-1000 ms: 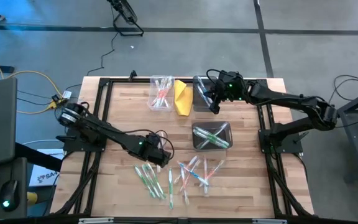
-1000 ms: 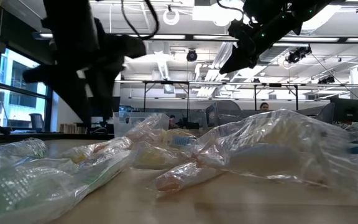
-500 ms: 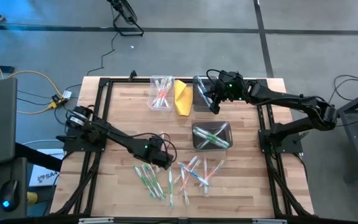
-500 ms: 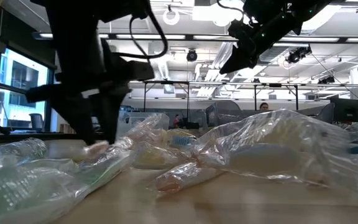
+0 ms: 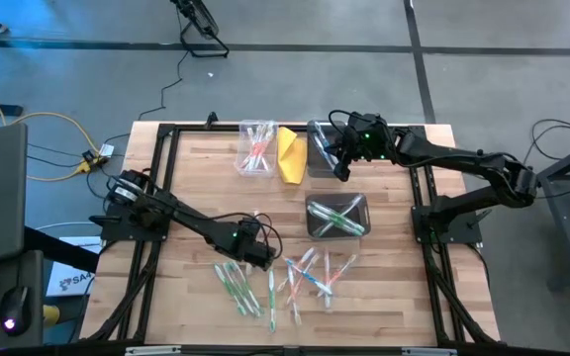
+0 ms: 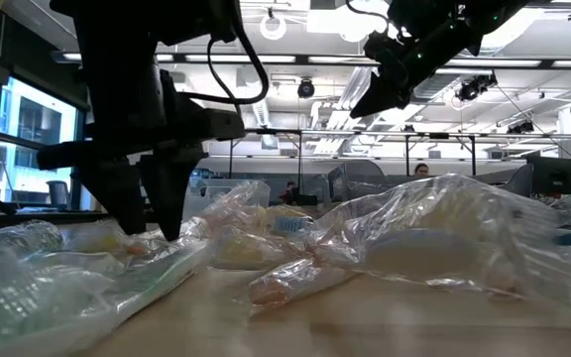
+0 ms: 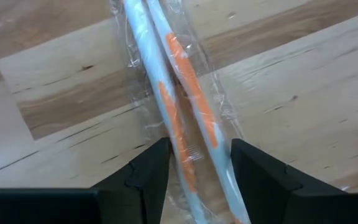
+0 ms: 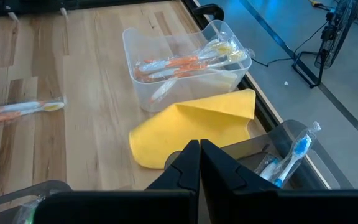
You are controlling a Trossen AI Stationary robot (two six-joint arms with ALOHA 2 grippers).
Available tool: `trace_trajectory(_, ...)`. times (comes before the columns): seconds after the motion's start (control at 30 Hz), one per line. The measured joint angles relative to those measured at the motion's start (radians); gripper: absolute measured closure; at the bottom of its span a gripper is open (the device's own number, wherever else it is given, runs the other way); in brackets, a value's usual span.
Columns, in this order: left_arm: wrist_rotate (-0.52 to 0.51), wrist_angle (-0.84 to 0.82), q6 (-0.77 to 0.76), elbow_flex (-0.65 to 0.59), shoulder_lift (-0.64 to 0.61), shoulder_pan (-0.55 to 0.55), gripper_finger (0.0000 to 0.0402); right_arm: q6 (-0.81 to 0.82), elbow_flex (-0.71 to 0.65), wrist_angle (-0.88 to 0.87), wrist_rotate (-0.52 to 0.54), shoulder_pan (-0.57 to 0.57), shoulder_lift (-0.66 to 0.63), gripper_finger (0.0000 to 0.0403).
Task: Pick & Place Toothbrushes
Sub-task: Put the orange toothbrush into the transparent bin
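The clear-wrapped pair of white toothbrushes with orange grips (image 7: 182,124) lies flat on the wooden worktop (image 7: 303,81) at the far-left edge of the loose pile, directly under my left claw (image 7: 194,165). Its long axis runs straight through the gap between my two dark fingers (image 7: 145,171), which stand apart on either side of it and grip nothing yet. I judge that closing across the pack is all that remains. My right claw (image 5: 342,170) hangs fully closed and empty above the far bins, well apart, so the left is much nearer.
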Motion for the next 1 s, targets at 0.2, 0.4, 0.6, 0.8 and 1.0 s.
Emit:
trace_trajectory(0.2, 0.001, -0.002, 0.0, 0.0, 0.0, 0.001, 0.0236, 0.0, 0.0, 0.001, 0.0, 0.0, 0.0, 0.0398)
trace_trajectory(0.4, 0.003, -0.018, 0.006, -0.001, -0.024, 0.009, 0.0236, 0.0, 0.0, 0.0, 0.0, 0.0, 0.0, 0.0398)
trace_trajectory(0.6, 0.006, -0.023, 0.048, -0.001, -0.063, 0.043, 0.0236, 0.0, 0.0, 0.0, 0.0, 0.0, 0.0, 0.0398)
trace_trajectory(0.8, 0.015, -0.011, 0.087, 0.0, -0.078, 0.067, 0.0236, 0.0, 0.0, -0.004, 0.0, 0.0, 0.0, 0.0398)
trace_trajectory(1.0, 0.067, -0.009, 0.088, 0.0, -0.078, 0.065, 0.0236, 0.0, 0.0, -0.005, 0.002, 0.0, 0.0, 0.0398)
